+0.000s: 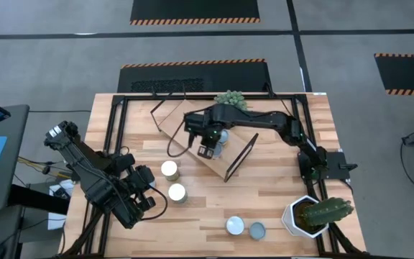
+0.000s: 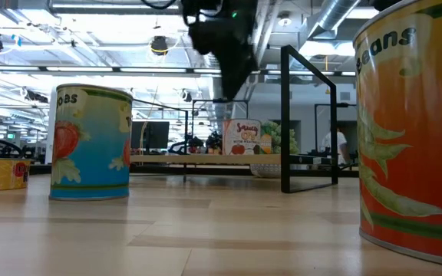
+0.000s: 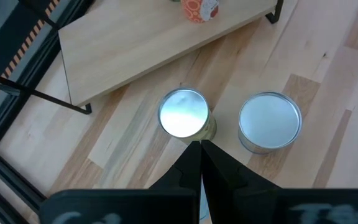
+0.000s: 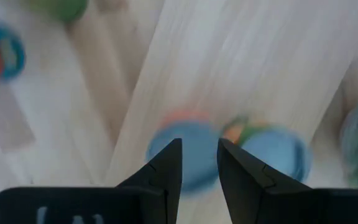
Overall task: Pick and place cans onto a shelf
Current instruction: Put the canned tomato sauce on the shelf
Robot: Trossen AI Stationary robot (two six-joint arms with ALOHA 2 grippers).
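Note:
The wooden shelf (image 1: 185, 126) with black frame ends (image 1: 241, 157) lies at the table's far middle. My right gripper (image 1: 207, 147) hovers over it, open and empty, above two blue-topped cans (image 4: 194, 155) (image 4: 275, 152) that stand on the board. In the low view its fingers (image 2: 232, 77) end above a can on the shelf (image 2: 242, 138). My left gripper (image 3: 201, 149) is shut and empty at the near left, above two silvery-topped cans (image 3: 183, 113) (image 3: 269, 121) that stand on the table (image 1: 169, 169) (image 1: 177, 192). Two more cans (image 1: 235, 226) (image 1: 257, 230) stand near the front edge.
A white pot with a cactus (image 1: 311, 216) stands at the near right corner. A green plant (image 1: 230, 99) sits at the far edge behind the shelf. In the low view, a blue tomatoes can (image 2: 90, 142) and an orange can (image 2: 413, 130) stand close to the camera.

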